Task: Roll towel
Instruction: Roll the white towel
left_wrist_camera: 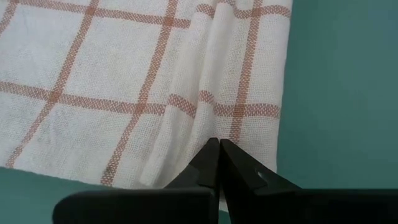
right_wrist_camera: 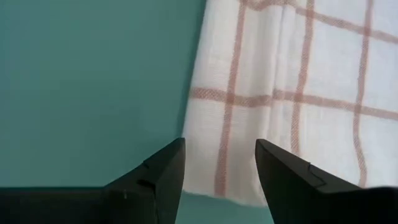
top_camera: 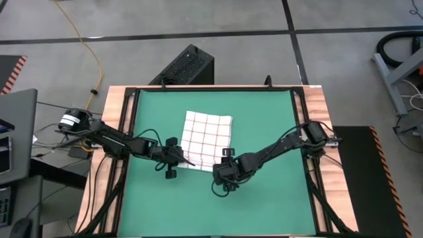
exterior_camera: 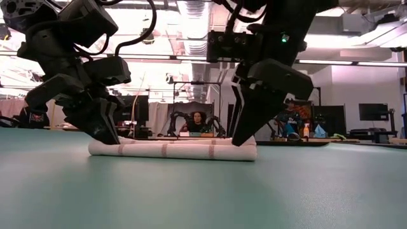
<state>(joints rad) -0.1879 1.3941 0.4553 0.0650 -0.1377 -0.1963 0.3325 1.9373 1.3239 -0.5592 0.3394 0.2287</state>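
Towel: the towel (top_camera: 207, 138), white with a thin red check, lies on the green mat (top_camera: 277, 125) a little left of the mat's centre, with its near edge rolled over into a low tube (exterior_camera: 173, 150).
Long axis: the flat part runs front to back on the table, slightly skewed, its far corner tipped toward the right side; the rolled edge runs left to right across the near end (in the low view it shows as a long, thin cylinder lying flat on the mat).
Left gripper: the left gripper (top_camera: 173, 158) sits at the near left corner of the towel, its fingers (left_wrist_camera: 208, 163) pressed together with their tips on the cloth beside a raised fold; whether any cloth is caught between them cannot be told.
Right gripper: the right gripper (top_camera: 223, 173) sits at the near right corner, its fingers (right_wrist_camera: 163, 173) spread apart, straddling the towel's edge where cloth meets mat.
Roll ends: in the low view each arm stands over one end of the roll, fingertips down at the cloth.
Background: a person (exterior_camera: 198, 121) sits well beyond the table.
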